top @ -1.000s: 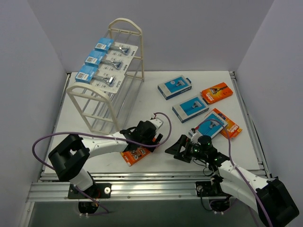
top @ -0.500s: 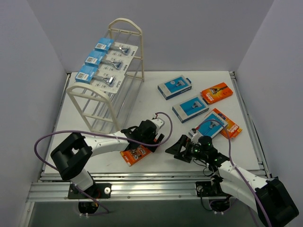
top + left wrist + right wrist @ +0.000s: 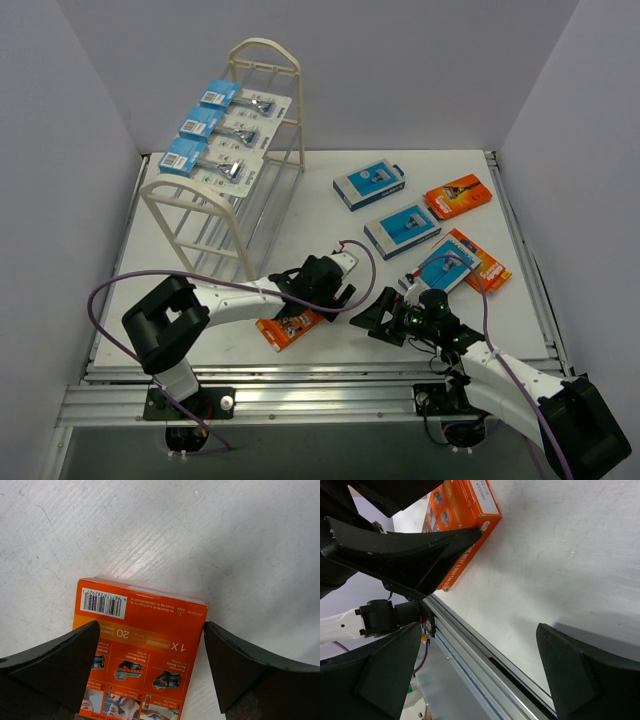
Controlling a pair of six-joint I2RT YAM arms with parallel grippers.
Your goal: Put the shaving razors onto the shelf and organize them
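At the near edge, left gripper [image 3: 150, 630] is spread wide over an orange box [image 3: 288, 328] flat on the table [image 3: 330, 205], with nothing gripped. Right gripper [image 3: 477, 630] sits just beside, equally wide, empty. Mid-table: five more boxes [image 3: 402, 228] unshelved. Far left: shelf [image 3: 190, 235] carries three blister cards [image 3: 228, 125] on top. Judged one-third done.

Orange box [image 3: 144, 622]: near end cut off by frame, left side partly behind left pincer [image 3: 150, 630].
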